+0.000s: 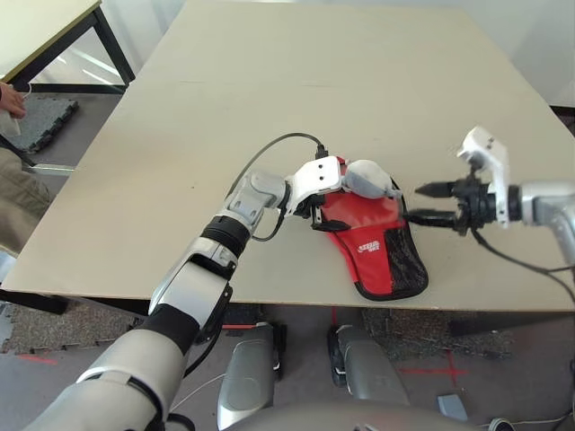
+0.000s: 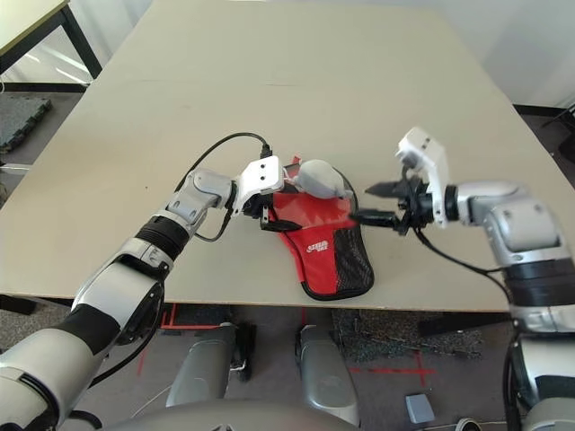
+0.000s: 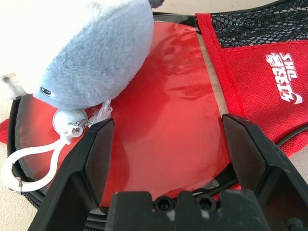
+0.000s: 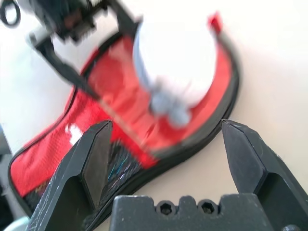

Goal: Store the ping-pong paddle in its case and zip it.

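The case (image 1: 373, 244) is seen low and right of centre in the head views, lying flat near the front edge of the table (image 1: 296, 99), its black mesh pocket (image 1: 406, 263) pointing toward the lower right. A grey and white plush toy (image 3: 86, 53) is resting on the rounded end, with a white loop (image 3: 29, 166) trailing off it. The ping-pong paddle cannot be made out with certainty; a smooth red surface (image 3: 163, 110) is shown through a clear panel in the left wrist view and may be its rubber face, already inside. The left gripper (image 1: 316, 215) is held at the case's rounded end, fingers spread wide with nothing between them. The right gripper (image 1: 429, 203) is poised just beside the case's right edge, likewise parted and empty. The case is judged light, soft and floppy, likely to slide on the smooth board unless pinned; the fabric edge beside the zipper is the sensible hold. The plush looks weightless and easily knocked aside.
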Action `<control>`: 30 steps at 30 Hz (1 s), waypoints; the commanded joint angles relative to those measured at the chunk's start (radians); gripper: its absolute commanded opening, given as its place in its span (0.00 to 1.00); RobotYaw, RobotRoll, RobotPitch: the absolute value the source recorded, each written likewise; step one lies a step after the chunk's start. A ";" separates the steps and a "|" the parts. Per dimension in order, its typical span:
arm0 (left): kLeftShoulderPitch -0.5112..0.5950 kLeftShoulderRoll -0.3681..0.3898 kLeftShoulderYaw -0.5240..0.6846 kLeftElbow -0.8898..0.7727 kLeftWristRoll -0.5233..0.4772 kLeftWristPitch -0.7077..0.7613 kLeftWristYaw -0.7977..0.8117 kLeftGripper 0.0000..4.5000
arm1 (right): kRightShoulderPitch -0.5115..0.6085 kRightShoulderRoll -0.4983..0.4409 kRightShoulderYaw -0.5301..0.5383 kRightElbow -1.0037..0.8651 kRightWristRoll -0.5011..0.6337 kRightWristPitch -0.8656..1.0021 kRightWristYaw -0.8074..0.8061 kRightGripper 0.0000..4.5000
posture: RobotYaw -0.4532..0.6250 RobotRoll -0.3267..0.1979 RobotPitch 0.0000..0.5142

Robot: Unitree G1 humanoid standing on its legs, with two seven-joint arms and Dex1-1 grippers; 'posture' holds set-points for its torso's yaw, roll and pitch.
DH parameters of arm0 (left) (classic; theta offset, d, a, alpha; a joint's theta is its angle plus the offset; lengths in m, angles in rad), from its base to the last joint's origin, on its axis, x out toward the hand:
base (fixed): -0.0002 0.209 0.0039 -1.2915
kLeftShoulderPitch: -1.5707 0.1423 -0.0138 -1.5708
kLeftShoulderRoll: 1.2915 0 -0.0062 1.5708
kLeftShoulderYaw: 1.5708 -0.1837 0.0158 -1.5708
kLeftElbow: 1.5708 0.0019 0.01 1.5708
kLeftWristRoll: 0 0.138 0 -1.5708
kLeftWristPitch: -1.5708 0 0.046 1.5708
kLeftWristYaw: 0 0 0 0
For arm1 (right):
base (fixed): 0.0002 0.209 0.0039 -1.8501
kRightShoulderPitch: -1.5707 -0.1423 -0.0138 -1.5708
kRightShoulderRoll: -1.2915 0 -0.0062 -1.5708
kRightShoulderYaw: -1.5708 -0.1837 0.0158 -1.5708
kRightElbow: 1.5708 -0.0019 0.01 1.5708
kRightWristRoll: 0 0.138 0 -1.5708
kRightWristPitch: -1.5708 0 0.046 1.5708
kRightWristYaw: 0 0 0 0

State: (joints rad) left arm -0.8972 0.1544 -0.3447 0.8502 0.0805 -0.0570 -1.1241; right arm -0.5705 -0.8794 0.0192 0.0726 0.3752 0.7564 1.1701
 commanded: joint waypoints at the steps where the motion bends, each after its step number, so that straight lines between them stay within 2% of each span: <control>1: 0.021 0.004 -0.035 0.052 0.049 0.017 0.007 0.99 | -0.060 0.025 0.029 0.003 -0.002 -0.020 0.007 1.00 | 0.38 0.62 0.30; 6: 0.017 -0.003 -0.035 0.054 0.049 0.016 0.008 0.99 | -0.152 0.111 0.112 0.120 -0.090 -0.120 -0.022 1.00 | 0.39 0.62 0.30; 14: 0.022 0.003 -0.035 0.044 0.051 0.017 0.001 0.99 | -0.203 0.198 0.210 0.290 -0.198 -0.239 -0.003 1.00 | 0.42 0.62 0.31; 18: 0.022 0.005 -0.035 0.040 0.051 0.019 0.000 0.99 | -0.226 0.228 0.222 0.376 -0.236 -0.279 -0.008 1.00 | 0.42 0.62 0.31; 21: 0.025 0.007 -0.036 0.034 0.048 0.023 -0.006 1.00 | -0.253 0.271 0.198 0.456 -0.241 -0.290 -0.037 0.86 | 0.42 0.62 0.31; 27: 0.032 0.008 -0.041 0.023 0.046 0.026 -0.012 1.00 | -0.333 0.331 0.155 0.629 -0.261 -0.385 -0.123 0.37 | 0.43 0.62 0.32; 30: 0.034 0.007 -0.042 0.019 0.045 0.028 -0.013 1.00 | -0.393 0.360 0.135 0.744 -0.279 -0.458 -0.184 0.17 | 0.43 0.62 0.32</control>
State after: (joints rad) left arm -0.8957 0.1481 -0.3527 0.8327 0.0797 -0.0552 -1.1408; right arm -0.9405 -0.5275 0.1797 0.7592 0.1150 0.3391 1.0170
